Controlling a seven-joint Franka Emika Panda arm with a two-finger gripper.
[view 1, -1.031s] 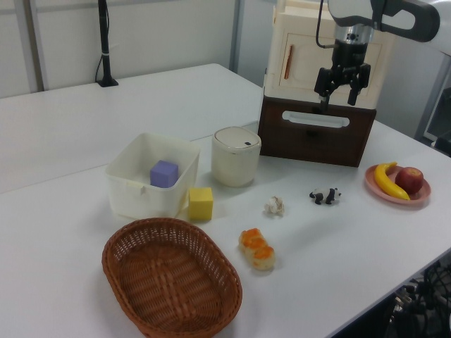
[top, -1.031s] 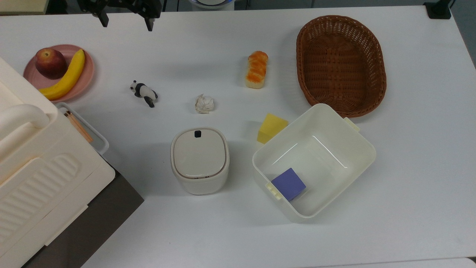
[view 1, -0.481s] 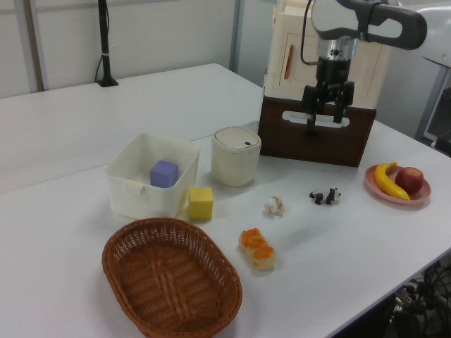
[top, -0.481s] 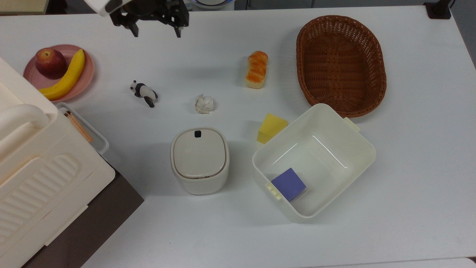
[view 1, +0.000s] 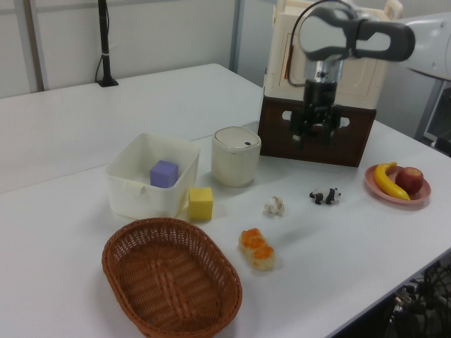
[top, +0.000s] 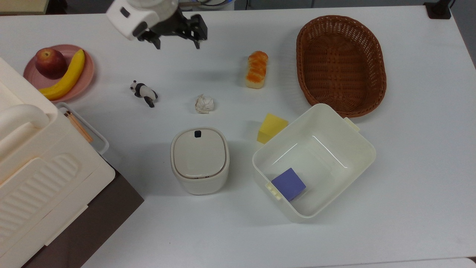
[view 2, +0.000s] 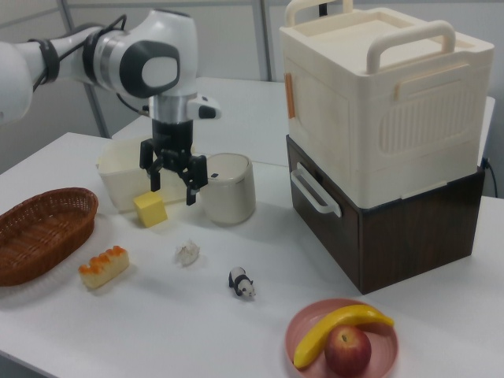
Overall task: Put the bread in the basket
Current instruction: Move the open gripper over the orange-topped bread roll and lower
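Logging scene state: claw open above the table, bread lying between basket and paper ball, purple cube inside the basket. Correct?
Not quite. The purple cube sits in the cream tub, not the basket; the top view shows the basket with nothing in it. The rest holds: the claw is open above the table, and the bread lies between basket and paper ball.

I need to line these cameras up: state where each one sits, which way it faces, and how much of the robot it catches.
Top view: overhead, looking straight down at the table; the gripper and wrist enter from the top edge.
Left view: raised, past the basket end, looking across the bread toward the stacked cream and brown boxes; gripper and forearm show.
Right view: raised, by the fruit plate, looking toward the basket; gripper and arm show.
All three share the open gripper, bread and basket.
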